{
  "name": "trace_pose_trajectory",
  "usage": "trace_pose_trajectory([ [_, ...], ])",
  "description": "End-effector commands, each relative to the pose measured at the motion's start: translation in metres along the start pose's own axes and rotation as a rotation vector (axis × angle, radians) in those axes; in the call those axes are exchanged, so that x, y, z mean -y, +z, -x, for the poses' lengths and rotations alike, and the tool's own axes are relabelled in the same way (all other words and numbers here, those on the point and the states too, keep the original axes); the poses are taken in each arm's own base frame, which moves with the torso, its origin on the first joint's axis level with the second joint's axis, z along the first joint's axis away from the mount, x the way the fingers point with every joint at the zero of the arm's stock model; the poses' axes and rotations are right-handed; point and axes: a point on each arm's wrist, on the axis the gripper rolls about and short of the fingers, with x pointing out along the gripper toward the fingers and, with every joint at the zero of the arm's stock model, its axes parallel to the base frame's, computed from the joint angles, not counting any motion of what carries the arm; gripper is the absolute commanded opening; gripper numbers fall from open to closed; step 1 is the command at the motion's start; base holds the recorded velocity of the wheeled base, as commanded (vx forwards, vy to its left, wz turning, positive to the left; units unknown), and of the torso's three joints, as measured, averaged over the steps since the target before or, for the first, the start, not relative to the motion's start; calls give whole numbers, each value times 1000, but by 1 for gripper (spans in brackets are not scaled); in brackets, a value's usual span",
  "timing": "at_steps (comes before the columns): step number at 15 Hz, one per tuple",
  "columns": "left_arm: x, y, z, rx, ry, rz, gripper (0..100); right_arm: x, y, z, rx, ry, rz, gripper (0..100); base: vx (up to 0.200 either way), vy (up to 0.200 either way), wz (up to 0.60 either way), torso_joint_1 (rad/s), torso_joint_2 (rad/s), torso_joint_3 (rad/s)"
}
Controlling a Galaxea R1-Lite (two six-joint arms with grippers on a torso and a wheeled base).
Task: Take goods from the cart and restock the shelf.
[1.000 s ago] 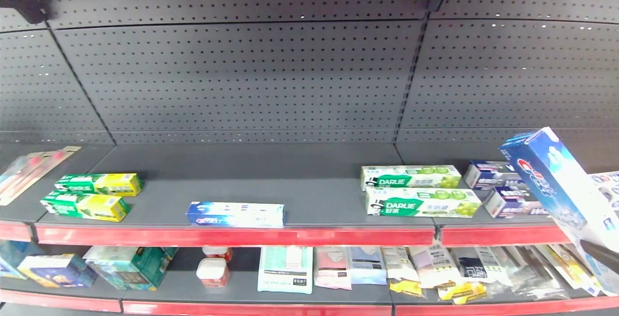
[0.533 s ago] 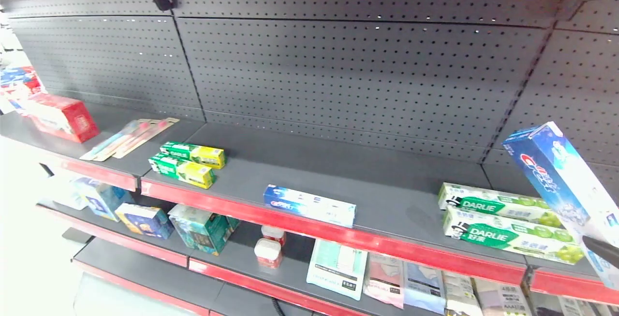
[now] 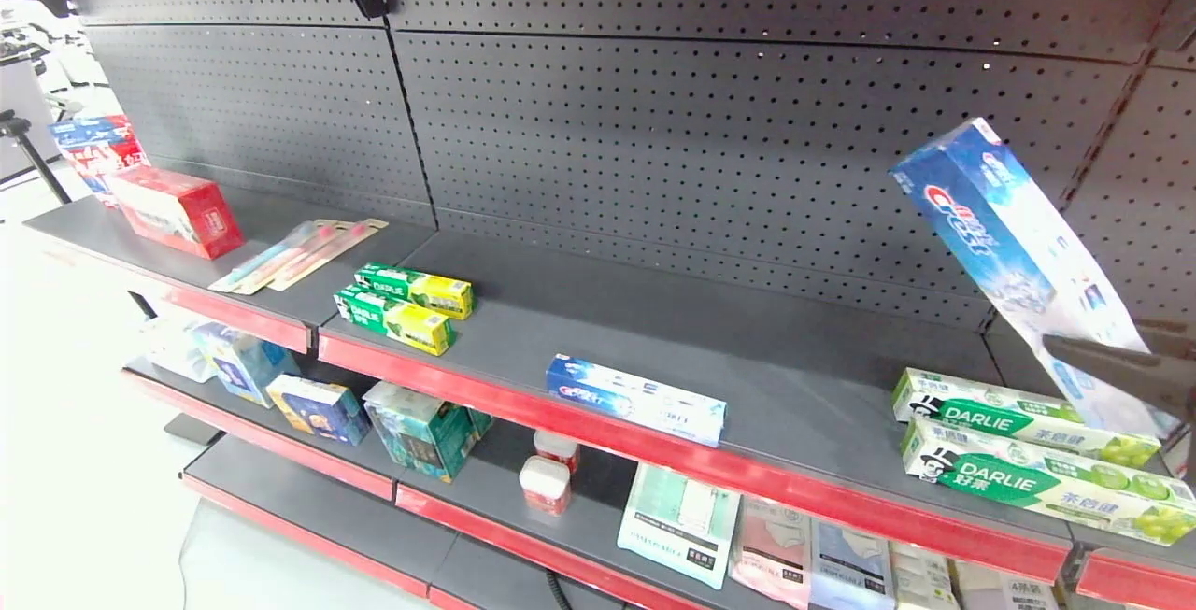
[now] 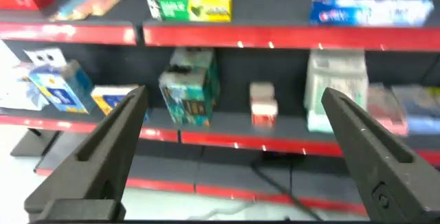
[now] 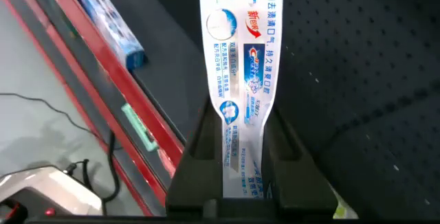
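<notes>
Head view: a dark shelf (image 3: 710, 330) with a red front edge runs across the frame. At the right edge of the frame, the right gripper (image 3: 1117, 372) is clamped on the lower end of the held toothpaste box (image 3: 1009, 246). This blue-and-white carton is tilted, its free end pointing to the upper left, and it is held in the air above the shelf board. Below it, at lower right, two green-and-white boxes (image 3: 1028, 446) lie side by side on the shelf. At centre, a lying toothpaste box (image 3: 635, 398) rests flat along the front edge. Left of centre are two green-and-yellow boxes (image 3: 406, 305). Farther left are toothbrush packs (image 3: 299, 253) and a red box (image 3: 177, 211).

Left wrist view: the left gripper (image 4: 234, 148) is spread wide with nothing between its fingers, in front of the stocked lower shelf (image 4: 206, 137).

Right wrist view: the right gripper's fingers press both flat sides of the held toothpaste box. The lying toothpaste box shows beyond, on the shelf edge.
</notes>
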Motion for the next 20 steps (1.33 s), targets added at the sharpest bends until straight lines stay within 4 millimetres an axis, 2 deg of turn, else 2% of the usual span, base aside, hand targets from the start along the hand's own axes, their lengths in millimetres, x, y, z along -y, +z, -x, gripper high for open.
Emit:
trace_pose_trajectory([
  [1, 0, -9, -3, -21, 36, 36, 100, 1, 11, -50, -28, 89, -14, 0, 0, 0, 0, 0, 0, 0],
  [6, 0, -9, -3, -20, 17, 47, 100, -4, 4, -56, -33, 167, -31, 0, 0, 0, 0, 0, 0, 0],
  [9, 1, -9, -3, -63, 183, 56, 100, -2, 4, -62, -44, 165, -71, 0, 0, 0, 0, 0, 0, 0],
  [12, 3, -10, 2, -4, 272, 71, 100, -2, 4, -63, -47, 168, -71, 0, 0, 0, 0, 0, 0, 0],
  [14, 5, -11, 5, 54, 266, 78, 100, -1, 3, -62, -49, 159, -77, 0, 0, 0, 0, 0, 0, 0],
  [17, 7, -15, 4, 27, 175, 53, 100, 1, 3, -63, -49, 153, -79, 0, 0, 0, 0, 0, 0, 0],
  [20, 7, -15, 4, 27, 181, 51, 100, 0, -1, -66, -68, 160, -83, 0, 0, 0, 0, 0, 0, 0],
])
